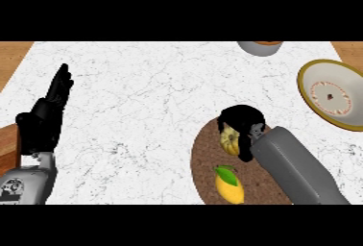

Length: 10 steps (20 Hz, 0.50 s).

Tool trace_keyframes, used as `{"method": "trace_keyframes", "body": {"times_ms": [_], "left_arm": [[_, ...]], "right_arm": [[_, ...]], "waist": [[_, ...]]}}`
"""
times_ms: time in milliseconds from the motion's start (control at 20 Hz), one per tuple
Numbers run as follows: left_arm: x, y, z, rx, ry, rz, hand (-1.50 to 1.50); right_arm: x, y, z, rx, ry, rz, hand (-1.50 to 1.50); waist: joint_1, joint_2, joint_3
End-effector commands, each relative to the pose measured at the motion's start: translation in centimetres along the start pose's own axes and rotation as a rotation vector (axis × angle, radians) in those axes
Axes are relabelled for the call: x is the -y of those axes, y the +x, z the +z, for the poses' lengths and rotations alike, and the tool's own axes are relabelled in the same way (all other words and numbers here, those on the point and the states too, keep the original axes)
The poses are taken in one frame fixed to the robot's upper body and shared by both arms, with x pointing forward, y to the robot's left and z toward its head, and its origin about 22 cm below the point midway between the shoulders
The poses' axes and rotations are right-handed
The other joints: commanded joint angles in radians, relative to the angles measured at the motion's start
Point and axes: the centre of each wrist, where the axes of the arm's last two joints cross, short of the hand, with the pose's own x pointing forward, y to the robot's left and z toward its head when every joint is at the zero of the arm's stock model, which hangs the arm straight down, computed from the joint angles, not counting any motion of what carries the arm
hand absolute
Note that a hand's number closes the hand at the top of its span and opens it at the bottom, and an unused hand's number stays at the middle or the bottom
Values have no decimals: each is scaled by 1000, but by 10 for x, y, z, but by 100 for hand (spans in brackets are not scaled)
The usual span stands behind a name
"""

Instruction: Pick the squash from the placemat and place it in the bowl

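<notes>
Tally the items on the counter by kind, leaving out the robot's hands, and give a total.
Fruit and vegetables: 2, a squash and a lemon
Placemats: 1
Bowls: 1
Grey vessels, cut off at the top edge: 1
Wooden boards, cut off at the left edge: 1
Total: 6

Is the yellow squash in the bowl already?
No, the squash is on the brown placemat under the right hand; the bowl holds nothing.

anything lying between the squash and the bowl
No. In the head view, between the squash, which the right hand curls round on the placemat, and the bowl, there is only placemat edge and bare white marbled counter.
</notes>
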Motion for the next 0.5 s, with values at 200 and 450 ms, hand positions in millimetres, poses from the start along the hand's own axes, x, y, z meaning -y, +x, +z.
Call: {"method": "trace_keyframes", "body": {"times_ms": [200,450], "left_arm": [[15,4,1,11,-43,14,0],[2,8,-4,28,-38,2,0]], "right_arm": [[19,49,-22,-241,-395,-498,150],[39,69,-18,-263,-658,-634,150]], "waist": [[41,22,7],[57,17,6]]}}
